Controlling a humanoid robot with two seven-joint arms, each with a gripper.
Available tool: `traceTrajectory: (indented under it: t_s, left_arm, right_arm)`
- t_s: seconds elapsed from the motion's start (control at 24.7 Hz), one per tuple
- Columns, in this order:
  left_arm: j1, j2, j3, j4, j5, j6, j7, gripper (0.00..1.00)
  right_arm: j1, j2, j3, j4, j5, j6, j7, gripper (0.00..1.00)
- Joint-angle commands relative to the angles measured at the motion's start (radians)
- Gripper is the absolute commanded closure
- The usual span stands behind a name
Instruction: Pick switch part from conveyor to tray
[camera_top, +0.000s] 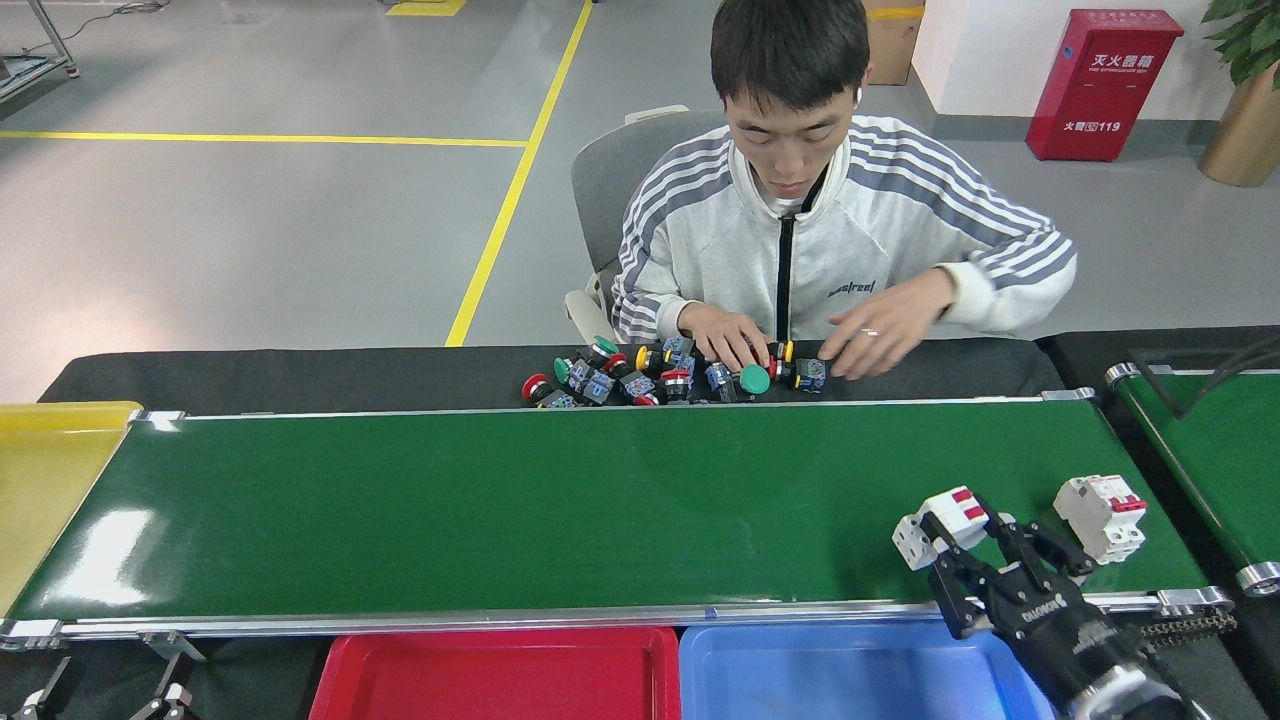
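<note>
Nearest lies the blue tray, bare. Just beyond, over the conveyor, the right gripper clasps a white switch part by its flat sides; it looks rigid, light, smooth plastic. Another switch part rests farther right.

A: Where's the right gripper?

B: Over the conveyor, its black fingers either side of a white circuit breaker with red toggles.

A: Anything near it?

B: A second breaker lies just to its right. The blue tray sits directly below it, the red tray further left.
</note>
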Motion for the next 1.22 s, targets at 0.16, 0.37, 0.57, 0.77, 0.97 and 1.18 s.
traceTrajectory:
  t_s: [0.16, 0.37, 0.57, 0.77, 0.97, 1.18]
  left_arm:
    - [-0.006, 0.018, 0.011, -0.013, -0.006, 0.006, 0.008, 0.00]
    - [-0.006, 0.018, 0.009, -0.020, -0.014, 0.006, 0.011, 0.00]
    - [-0.006, 0.015, 0.014, -0.017, -0.057, 0.007, 0.045, 0.00]
    - [-0.006, 0.012, 0.014, -0.009, -0.048, 0.004, 0.045, 0.00]
    - [-0.007, 0.016, 0.008, -0.007, -0.048, 0.003, 0.045, 0.00]
    - [-0.006, 0.016, 0.005, -0.004, -0.049, 0.003, 0.045, 0.00]
  right_arm:
    - [0.118, 0.058, -0.098, -0.034, -0.041, -0.238, -0.008, 0.00]
    - [0.115, 0.193, -0.155, -0.050, -0.028, -0.068, 0.032, 0.00]
    - [0.060, 0.219, -0.154, -0.051, 0.103, 0.250, 0.044, 0.05]
    - [0.002, 0.211, -0.152, -0.047, 0.110, 0.282, 0.121, 0.05]
    - [-0.061, 0.202, -0.143, -0.005, 0.118, 0.283, 0.156, 0.05]
    - [-0.121, 0.204, -0.100, 0.033, 0.118, 0.283, 0.222, 0.04]
